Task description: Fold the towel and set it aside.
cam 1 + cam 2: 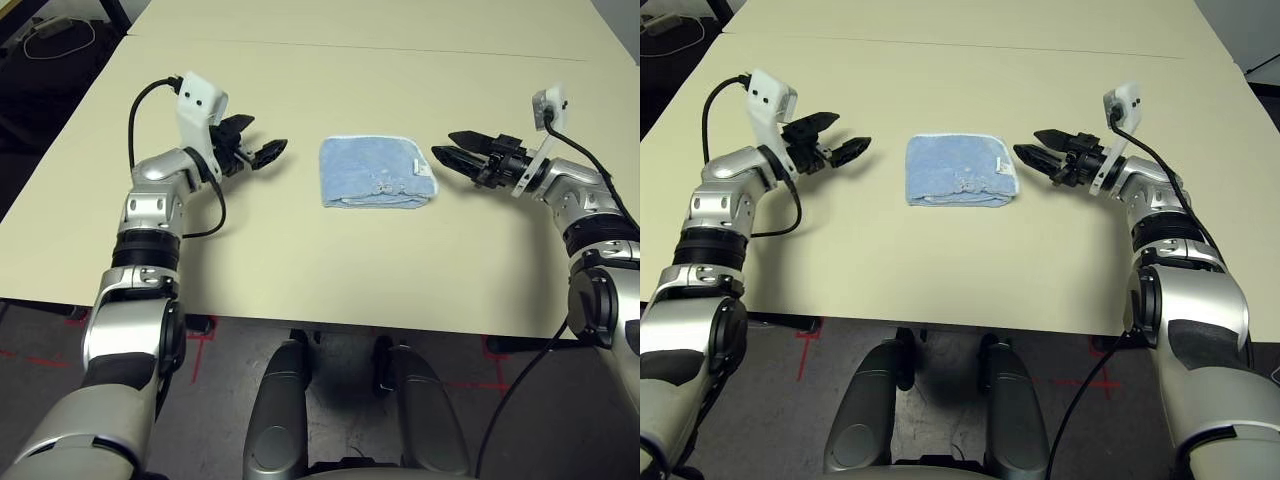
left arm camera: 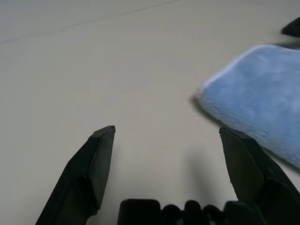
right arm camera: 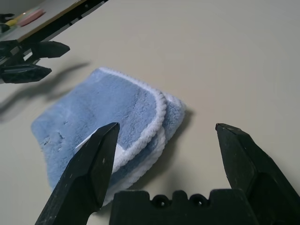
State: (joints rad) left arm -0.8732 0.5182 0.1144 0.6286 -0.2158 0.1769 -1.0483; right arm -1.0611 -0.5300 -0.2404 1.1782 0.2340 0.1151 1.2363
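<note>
The left gripper has its two black fingers spread wide and holds nothing; its tips hang a little to the left of the towel without touching it. The right gripper is likewise spread apart and empty, its tips just beside the towel's right edge, with a sliver of table showing between.

Both grippers point inward toward the centre of the head view, roughly level over the tabletop. Each silver forearm runs up from a lower corner of the picture and bends in at the wrist, a white camera mount sitting above each.

The towel lies folded into a compact light-blue pad in the middle of the head view, slightly above centre, white stitched edging along its top and right sides. In the right wrist view the stacked layers show at the rounded corner. The towel's far edge runs out of the left wrist view. Small marks on its surface are too fine to make out.
</note>
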